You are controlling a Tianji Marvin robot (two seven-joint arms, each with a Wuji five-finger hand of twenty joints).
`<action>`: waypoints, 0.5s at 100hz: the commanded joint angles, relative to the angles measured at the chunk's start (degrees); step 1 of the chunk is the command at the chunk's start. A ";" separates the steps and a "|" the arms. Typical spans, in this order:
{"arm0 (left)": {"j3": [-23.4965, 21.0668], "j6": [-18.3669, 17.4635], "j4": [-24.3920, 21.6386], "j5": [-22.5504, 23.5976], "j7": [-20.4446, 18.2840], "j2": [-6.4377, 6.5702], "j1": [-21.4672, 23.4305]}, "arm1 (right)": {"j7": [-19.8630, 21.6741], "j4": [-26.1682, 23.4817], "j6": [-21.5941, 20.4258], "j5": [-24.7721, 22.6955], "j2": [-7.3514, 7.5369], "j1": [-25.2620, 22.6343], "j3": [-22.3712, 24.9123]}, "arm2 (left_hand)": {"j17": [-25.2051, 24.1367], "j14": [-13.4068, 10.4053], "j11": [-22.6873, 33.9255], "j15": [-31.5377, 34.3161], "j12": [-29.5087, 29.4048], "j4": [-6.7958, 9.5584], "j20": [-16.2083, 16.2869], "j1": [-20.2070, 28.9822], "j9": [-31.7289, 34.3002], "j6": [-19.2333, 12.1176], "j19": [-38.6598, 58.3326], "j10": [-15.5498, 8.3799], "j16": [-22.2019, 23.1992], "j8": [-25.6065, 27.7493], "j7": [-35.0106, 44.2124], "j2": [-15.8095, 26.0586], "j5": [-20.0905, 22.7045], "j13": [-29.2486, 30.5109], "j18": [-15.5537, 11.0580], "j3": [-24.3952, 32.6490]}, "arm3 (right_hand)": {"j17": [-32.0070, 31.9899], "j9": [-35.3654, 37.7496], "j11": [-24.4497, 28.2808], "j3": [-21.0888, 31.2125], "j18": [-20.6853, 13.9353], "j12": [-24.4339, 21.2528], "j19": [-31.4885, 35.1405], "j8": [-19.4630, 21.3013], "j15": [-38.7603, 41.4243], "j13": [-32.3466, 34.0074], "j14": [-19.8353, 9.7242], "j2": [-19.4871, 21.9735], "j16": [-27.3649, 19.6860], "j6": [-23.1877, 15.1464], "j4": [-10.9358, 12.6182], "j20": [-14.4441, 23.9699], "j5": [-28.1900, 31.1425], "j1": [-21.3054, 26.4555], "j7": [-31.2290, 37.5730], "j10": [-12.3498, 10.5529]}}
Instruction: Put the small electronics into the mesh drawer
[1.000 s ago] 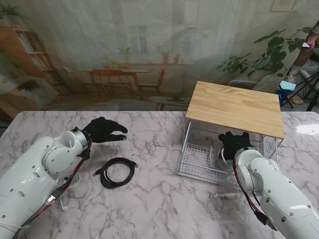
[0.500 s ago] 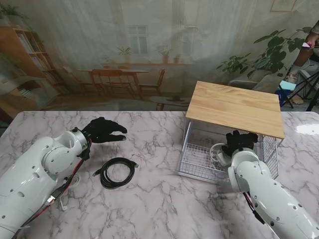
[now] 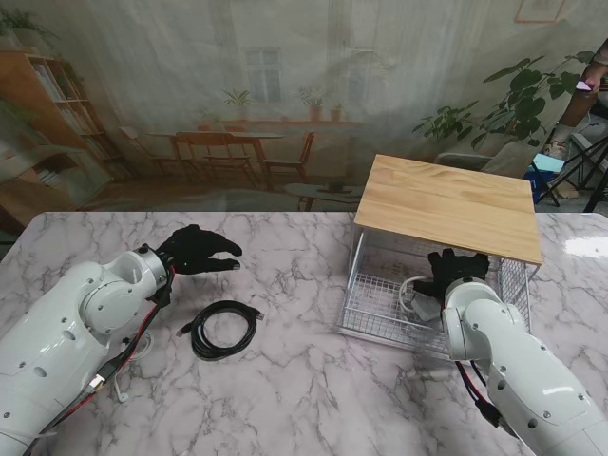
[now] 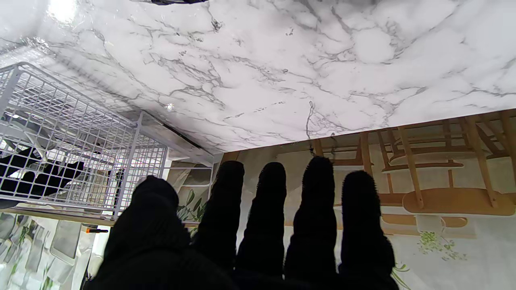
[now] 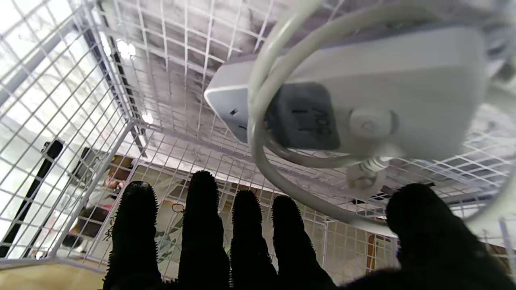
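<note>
Stand view: marble bench [image 3: 313,380], both arms in frame, mesh drawer [image 3: 380,304] on the right side under a wooden top [image 3: 446,204].
Left robot hand [image 3: 198,250]: over the bench on the left, far of the cable, fingers spread, grasping nothing, released.
Left wrist view: left robot hand [image 4: 258,233] with fingers straight and apart, bare marble beyond them, mesh drawer [image 4: 60,141] at the side.
Black cable [image 3: 223,329]: coiled, lying on the bench near the left arm, apart from the left robot hand, outside the drawer.
Right robot hand [image 3: 456,271]: reaches into the mesh drawer, just beside the white charger.
Right wrist view: right robot hand [image 5: 258,249] with fingers extended side by side, not wrapped on anything, thumb close to the white cord; released as far as it shows.
White charger [image 5: 363,92]: white block with a dark panel and a looped white cord, lies on the wire floor of the mesh drawer [image 5: 80,100].
White charger in stand view [image 3: 418,302]: inside the drawer, just left of its middle, partly hidden by the right arm.
</note>
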 commanded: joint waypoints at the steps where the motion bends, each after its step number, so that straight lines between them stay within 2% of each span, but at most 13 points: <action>1: 0.18 0.02 0.02 0.03 -0.64 -0.01 -0.02 | 1.30 -1.53 0.23 1.40 0.13 -0.54 0.36 | -0.91 0.28 -0.68 -0.84 0.20 1.03 -0.21 0.01 -0.60 0.91 -0.73 0.11 0.23 -0.81 -0.53 1.69 -1.20 -0.38 1.54 0.51 | -1.07 -1.33 -2.49 -1.00 1.65 -1.80 -1.38 -1.17 -4.52 -1.32 1.60 2.57 -1.56 -0.59 -1.28 -1.16 -0.36 -0.65 -1.45 -0.17; 23: 0.21 -0.09 0.06 0.03 -0.89 0.04 -0.02 | 2.76 -5.54 -1.72 1.29 0.07 -3.23 2.84 | -0.87 0.27 -0.72 -0.87 0.15 1.02 -0.23 -0.15 -0.73 0.78 -0.78 0.17 0.21 -0.70 -0.32 1.60 -0.70 -0.44 1.46 0.53 | -0.96 -1.02 -2.82 -0.65 1.67 -2.59 -1.64 -1.39 -5.54 -0.93 1.49 1.29 -1.87 -0.72 -1.17 -1.51 0.32 0.28 -1.44 -0.35; 37: 0.26 0.01 0.08 -0.03 -1.00 0.06 0.16 | 2.24 -8.51 -2.78 1.37 -0.08 -6.23 4.60 | -0.93 0.51 -0.90 -0.98 0.07 1.00 -0.33 -0.31 -1.21 0.88 -0.96 0.33 0.15 -0.66 -0.28 1.37 -0.61 -0.65 1.32 0.47 | -0.65 -1.09 -2.20 -0.24 1.29 -2.56 -1.78 -1.48 -5.71 -0.75 1.26 0.84 -1.85 -0.82 -1.09 -1.70 1.19 1.40 -1.19 -0.22; 50: 0.59 0.20 0.12 -0.61 -1.58 0.08 0.14 | 2.39 -12.73 -3.89 1.51 -0.23 -9.81 6.84 | 0.27 1.41 -3.12 -1.83 -2.04 1.05 -2.58 -0.22 -3.45 1.24 -2.87 1.87 -1.17 -0.78 -0.58 0.68 -0.83 -1.25 -1.70 0.63 | -0.56 -1.16 -3.40 -0.63 0.91 -3.69 -2.63 -1.89 -6.30 -1.53 1.39 1.11 -2.06 -0.34 -1.20 -2.25 1.24 1.97 -1.39 0.20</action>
